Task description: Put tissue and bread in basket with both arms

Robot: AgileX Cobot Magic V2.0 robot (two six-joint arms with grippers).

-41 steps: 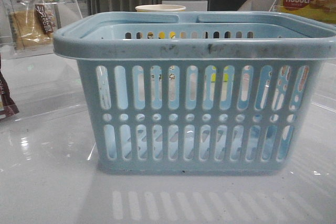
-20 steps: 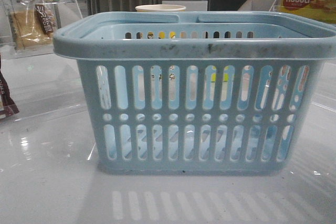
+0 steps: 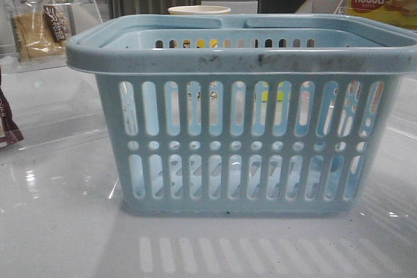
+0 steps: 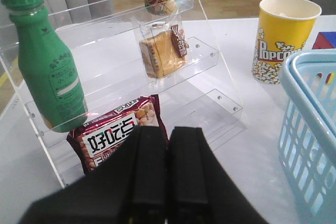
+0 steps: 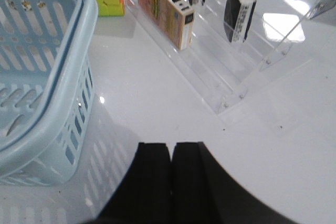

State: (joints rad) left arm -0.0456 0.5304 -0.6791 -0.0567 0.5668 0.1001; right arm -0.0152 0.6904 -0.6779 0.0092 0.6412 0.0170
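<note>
Light-blue slotted plastic fills the front view: the large basket (image 3: 241, 122), with its scuffed thick rim and folded-down handles, is set on the glossy white table (image 3: 58, 239). Nothing can be made out lying inside it. The golden-brown bread in its clear bag with a dark brown label strip (image 4: 161, 52) is seen standing on a step of a clear acrylic display rack (image 4: 210, 85), well apart from the basket, behind a dark maroon snack packet (image 4: 118, 135) and beside a green plastic bottle (image 4: 47, 61); a yellow popcorn cup (image 4: 283, 38) stands near the basket's rim. The left gripper (image 4: 168, 150) is closed, pads pressed together, nothing held — it hovers just before the maroon packet. The right gripper (image 5: 171, 166) is likewise closed and empty, over bare table between the basket and a second acrylic rack (image 5: 236, 72), where the small black tissue pack (image 5: 239, 9) is propped upright near a tan box (image 5: 165, 6).
</note>
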